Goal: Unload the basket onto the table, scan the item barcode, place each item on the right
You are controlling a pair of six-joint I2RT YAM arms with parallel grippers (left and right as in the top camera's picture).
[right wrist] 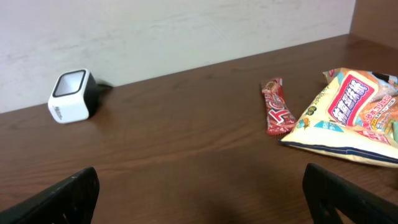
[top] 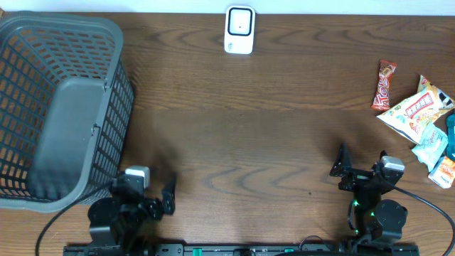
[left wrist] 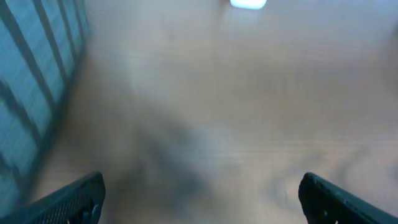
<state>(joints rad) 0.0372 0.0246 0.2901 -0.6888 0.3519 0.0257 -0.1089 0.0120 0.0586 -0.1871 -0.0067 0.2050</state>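
A white barcode scanner (top: 239, 30) stands at the far middle of the table, also seen in the right wrist view (right wrist: 71, 96). Snack items lie at the right: a red bar (top: 384, 84) (right wrist: 277, 107), a large white and orange bag (top: 416, 108) (right wrist: 348, 115) and smaller packets (top: 435, 151). My right gripper (top: 361, 166) (right wrist: 202, 199) stands open near the front edge, left of the snacks, nothing between its fingers. At the front left my left gripper (top: 146, 190) (left wrist: 202, 202) is open and empty over bare wood; its view is blurred.
A large grey plastic basket (top: 106, 92) fills the left side of the table, its wall (left wrist: 31, 93) showing in the left wrist view. A pale wall (right wrist: 186, 31) rises behind the table's far edge.
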